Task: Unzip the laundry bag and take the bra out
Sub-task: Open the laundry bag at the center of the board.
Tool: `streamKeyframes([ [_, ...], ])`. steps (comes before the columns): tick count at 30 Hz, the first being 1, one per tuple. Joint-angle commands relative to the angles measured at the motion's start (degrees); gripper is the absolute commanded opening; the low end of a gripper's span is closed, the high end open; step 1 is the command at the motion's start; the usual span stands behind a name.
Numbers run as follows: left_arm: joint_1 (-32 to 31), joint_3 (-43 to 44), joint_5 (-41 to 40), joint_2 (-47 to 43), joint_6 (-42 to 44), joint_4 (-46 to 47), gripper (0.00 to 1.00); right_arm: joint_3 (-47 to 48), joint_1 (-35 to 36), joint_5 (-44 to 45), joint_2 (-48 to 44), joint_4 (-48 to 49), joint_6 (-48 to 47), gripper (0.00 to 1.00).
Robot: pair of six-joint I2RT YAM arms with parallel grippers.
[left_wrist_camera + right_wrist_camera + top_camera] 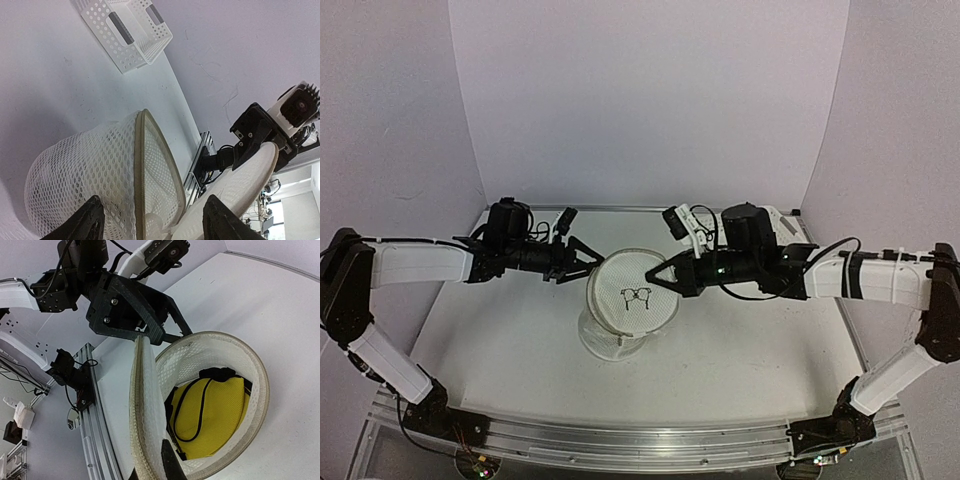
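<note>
While the right gripper (654,277) pinches the tape-bound rim of the round flap, jaws closed on that thin edge, the small round white mesh laundry bag (620,312) sits at the centre of the top view on the smooth white table (750,350). Its flat circular face, printed with a black glasses-like pictogram, is tipped up like a lid. The left gripper (592,262) stands just beside the flap's left edge, jaws spread wide and holding nothing.

Seen from the right wrist, the bag is open, and a yellow bra (212,412) with thin black straps lies inside, low in the frame.

The grip is narrow, so the flap could slip free and drop back over the opening. The bag is soft, collapsible and unanchored, so a pull on the bra would likely drag the whole pouch along. A strap might also snag on the rim, or the left fingers might catch mesh instead of the bra.

The mesh is an open honeycomb weave, limp between stiffer beige hoops. A rigid white perforated plastic basket (127,35) lies at the top of the left wrist view.
</note>
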Motion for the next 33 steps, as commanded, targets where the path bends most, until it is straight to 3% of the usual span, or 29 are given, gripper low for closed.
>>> streamKeyframes([
  [1, 0.62, -0.97, -1.19, -2.52, -1.81, 3.99, 0.67, -0.72, 1.66, 4.03, -4.11, 2.9, -4.35, 0.0],
  [9, 0.98, -1.57, 0.78, -1.37, -1.97, 4.41, 0.66, -1.28, 5.54, 7.08, -6.47, 3.25, -11.3, 0.0],
  [17, 1.45, -2.26, 2.96, 2.24, -3.14, 3.88, 0.61, -1.79, 10.94, 12.47, -7.13, 4.4, -23.91, 0.0],
  [21, 1.45, 0.19, -0.55, 3.81, 0.71, -4.2, 0.55, -2.4, 13.09, 15.25, -7.23, 5.67, -30.52, 0.0],
  [28, 1.45, 1.68, -2.95, 2.74, 4.77, -11.21, 0.34, -3.42, 16.06, 19.1, -7.62, 7.21, -40.74, 0.0],
  [33, 1.45, 2.82, -4.03, 2.3, 6.21, -14.02, 0.03, -5.03, 18.89, 22.02, -7.76, 7.45, -51.0, 0.0],
])
